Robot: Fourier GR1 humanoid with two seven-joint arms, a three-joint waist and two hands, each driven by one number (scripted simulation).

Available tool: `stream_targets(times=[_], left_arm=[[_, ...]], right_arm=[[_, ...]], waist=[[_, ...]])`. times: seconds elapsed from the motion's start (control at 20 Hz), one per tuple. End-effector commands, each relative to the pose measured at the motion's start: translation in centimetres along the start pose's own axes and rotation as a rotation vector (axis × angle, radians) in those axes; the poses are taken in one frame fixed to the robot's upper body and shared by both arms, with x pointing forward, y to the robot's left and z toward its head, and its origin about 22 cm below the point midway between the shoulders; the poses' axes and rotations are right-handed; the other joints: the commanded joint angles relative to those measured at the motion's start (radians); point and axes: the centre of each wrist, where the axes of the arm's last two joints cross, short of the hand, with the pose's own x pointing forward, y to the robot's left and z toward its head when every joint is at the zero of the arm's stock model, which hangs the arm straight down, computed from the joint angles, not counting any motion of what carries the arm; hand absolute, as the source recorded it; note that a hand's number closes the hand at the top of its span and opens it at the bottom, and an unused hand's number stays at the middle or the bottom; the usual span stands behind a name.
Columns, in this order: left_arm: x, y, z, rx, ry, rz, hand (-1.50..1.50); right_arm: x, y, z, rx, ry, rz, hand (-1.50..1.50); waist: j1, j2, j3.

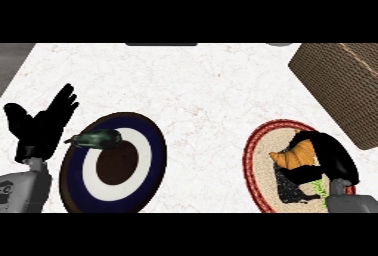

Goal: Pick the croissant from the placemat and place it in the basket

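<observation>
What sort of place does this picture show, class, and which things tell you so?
Probably a kitchen counter set for food: a pale marbled countertop, a croissant on a round woven placemat, and a wicker basket at the right.

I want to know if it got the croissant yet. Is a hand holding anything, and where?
The right hand curls around the croissant at its right end, over the placemat. The left hand is open, holding nothing.

Left hand (38, 124) open, fingers straight and raised, at left edge. Right hand (325, 159) curled, thumb and fingers closed round an object; grey forearms below.
</observation>
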Motion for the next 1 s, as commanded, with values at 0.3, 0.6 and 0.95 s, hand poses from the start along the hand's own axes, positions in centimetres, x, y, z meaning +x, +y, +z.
stream_targets(times=[0.3,0.6,0.95], left_arm=[[2.2,-2.1,-0.9,-0.058,-0.04,-0.007,0.0],[2.9,-3.8,-1.5,-0.122,-0.069,-0.014,0.0],[2.2,-5.0,-1.7,-0.136,-0.053,-0.019,0.0]], right_arm=[[11.7,1.8,-4.8,-0.109,0.204,-0.086,1.5],[18.3,-0.2,-7.8,-0.224,0.389,-0.142,1.5],[24.4,-3.0,-8.4,-0.491,0.228,-0.412,1.5]], waist=[[0.083,0.025,0.006],[0.142,0.044,0.006],[0.145,0.044,0.007]])
